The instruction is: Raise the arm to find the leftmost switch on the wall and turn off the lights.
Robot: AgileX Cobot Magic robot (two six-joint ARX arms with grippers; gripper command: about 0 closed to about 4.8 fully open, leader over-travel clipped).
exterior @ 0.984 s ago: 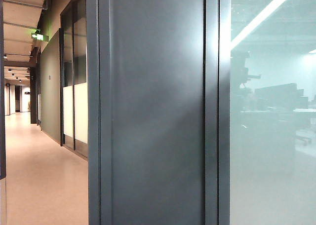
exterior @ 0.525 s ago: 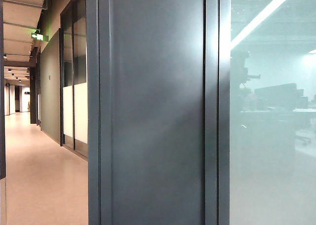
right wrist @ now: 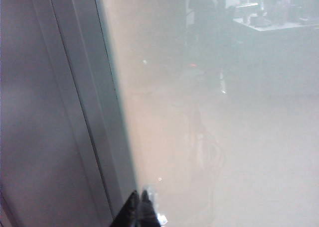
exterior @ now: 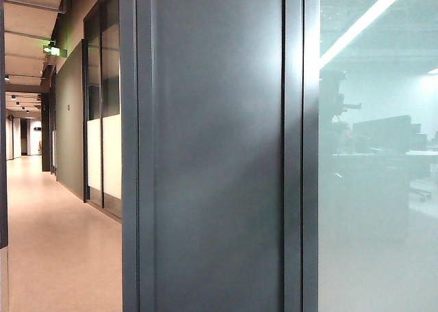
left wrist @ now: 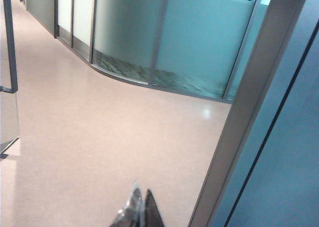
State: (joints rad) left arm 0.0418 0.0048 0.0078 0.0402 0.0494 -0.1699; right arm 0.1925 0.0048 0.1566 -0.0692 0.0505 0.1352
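Nothing has shifted since the earlier frames: the exterior view keeps the same dark wall panel [exterior: 215,154] straight ahead, the corridor floor [exterior: 55,237] running off to the left, and the frosted glass [exterior: 380,189] on the right; a dim, blurred silhouette of the arm [exterior: 333,100] shows in that glass, jointed and dark, high up near the panel's edge, with no detail to read; a green sign [exterior: 53,50] glows far down the corridor. My left gripper [left wrist: 140,212] hangs over the pale floor [left wrist: 99,137] beside a grey door frame [left wrist: 249,112]; its two fingertips [left wrist: 132,209] meet at a point, pressed together with nothing between them, touching nothing. My right gripper [right wrist: 140,207] sits close to the misted pane [right wrist: 214,112], just beside the grey frame post [right wrist: 84,112]; its tips are together too, empty; whether they touch the pane I cannot tell. No switch shows in any view.
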